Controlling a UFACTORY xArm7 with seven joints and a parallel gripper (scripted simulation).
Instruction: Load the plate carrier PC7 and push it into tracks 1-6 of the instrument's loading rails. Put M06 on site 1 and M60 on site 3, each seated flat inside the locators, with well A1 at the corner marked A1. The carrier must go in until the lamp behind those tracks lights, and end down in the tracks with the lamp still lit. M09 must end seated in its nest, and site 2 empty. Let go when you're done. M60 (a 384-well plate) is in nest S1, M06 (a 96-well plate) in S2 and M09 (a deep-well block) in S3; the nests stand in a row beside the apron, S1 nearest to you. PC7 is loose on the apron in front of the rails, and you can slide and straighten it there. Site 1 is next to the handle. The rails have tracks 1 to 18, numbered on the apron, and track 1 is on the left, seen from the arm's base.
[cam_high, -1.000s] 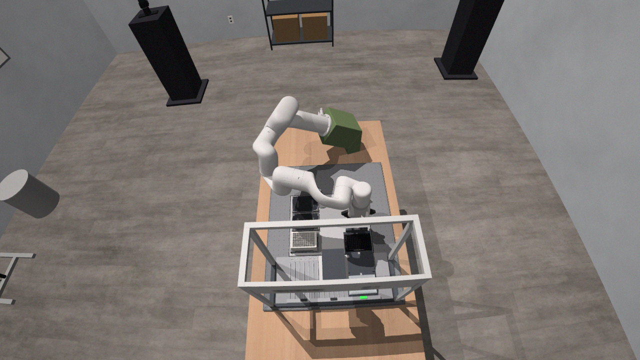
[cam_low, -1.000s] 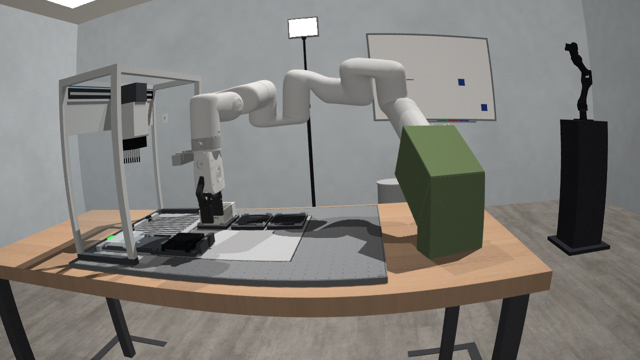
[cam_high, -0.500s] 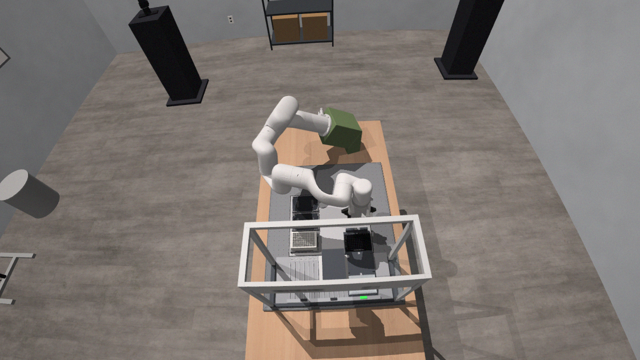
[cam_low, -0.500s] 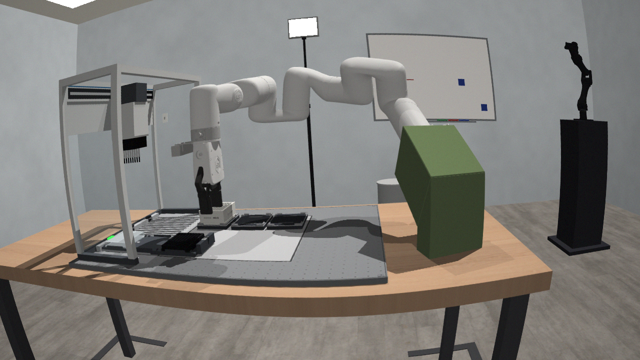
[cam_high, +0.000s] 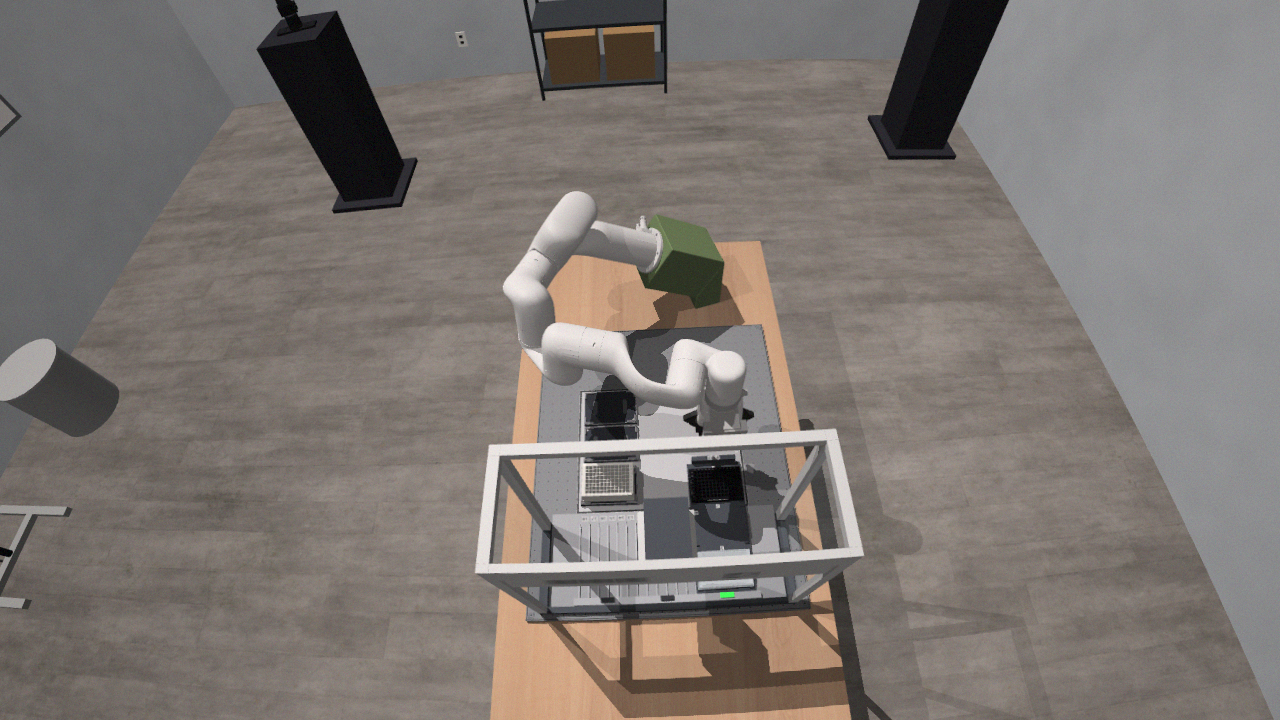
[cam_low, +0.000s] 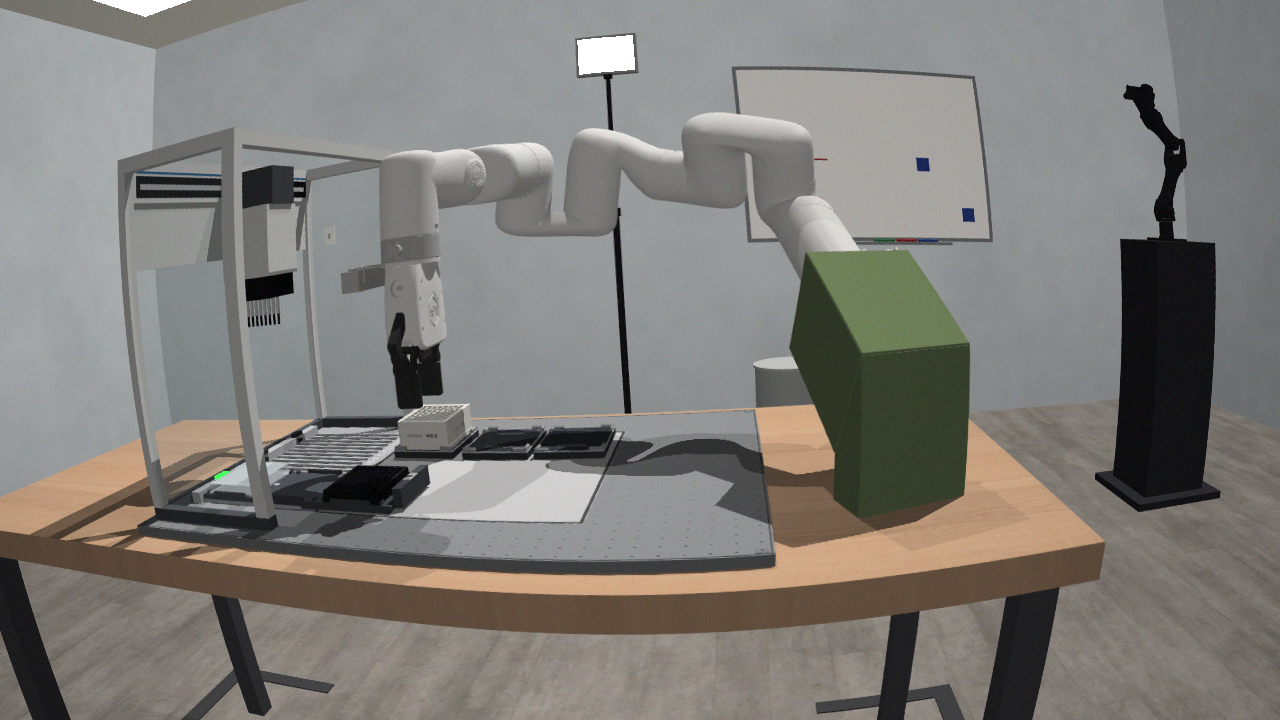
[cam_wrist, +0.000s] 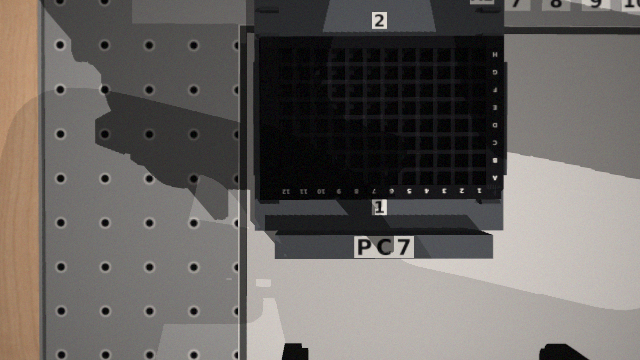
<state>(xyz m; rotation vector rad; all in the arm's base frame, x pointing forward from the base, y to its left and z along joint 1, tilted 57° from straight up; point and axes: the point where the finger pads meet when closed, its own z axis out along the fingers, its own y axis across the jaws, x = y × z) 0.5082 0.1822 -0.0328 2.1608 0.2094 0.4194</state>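
The carrier PC7 (cam_wrist: 384, 247) lies in the rails under the white frame (cam_high: 666, 501), its handle toward me. A black 96-well plate (cam_wrist: 380, 115) (cam_high: 716, 483) sits flat on site 1, with its A row and column 1 meeting at the corner near the handle. Site 2 (cam_wrist: 379, 20) beyond it looks bare. A pale plate (cam_low: 234, 489) lies farther in, partly hidden by the frame. A green lamp (cam_high: 726, 592) glows behind the carrier (cam_low: 219, 475). The white deep-well block (cam_low: 434, 424) sits in the far nest (cam_high: 608, 480). My gripper (cam_low: 416, 385) is open and empty, raised above the apron just short of the handle (cam_wrist: 427, 352).
Two empty black nests (cam_low: 539, 440) stand in the row beside the apron (cam_high: 610, 407). The pipetting head (cam_low: 268, 259) hangs inside the frame. Bare rail tracks (cam_high: 611, 546) lie beside the carrier. The green arm base (cam_low: 881, 380) stands on the table's other end.
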